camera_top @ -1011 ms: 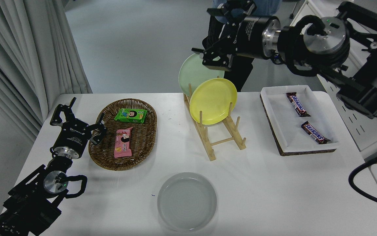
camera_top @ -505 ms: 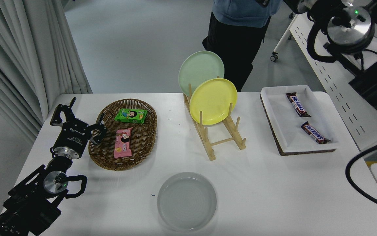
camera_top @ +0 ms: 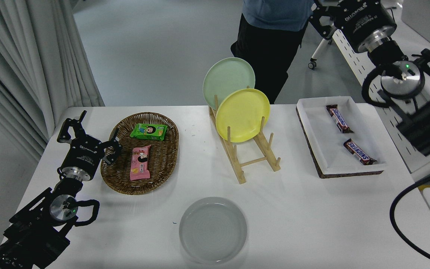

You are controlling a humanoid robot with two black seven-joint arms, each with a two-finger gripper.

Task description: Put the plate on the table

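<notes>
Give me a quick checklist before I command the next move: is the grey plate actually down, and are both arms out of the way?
1. Plate lying flat on the table, near edge: ok.
2. Plate free of any gripper: ok.
3. Right gripper raised past the far right corner, holding nothing: ok; open.
4. Left gripper parked open beside the wicker basket: ok.
5. Yellow plate and green plate standing in the rack: ok.
6. Person at the far edge: not ok.

A wooden rack (camera_top: 250,157) holds a yellow plate (camera_top: 242,115) and a green plate (camera_top: 227,79).
</notes>
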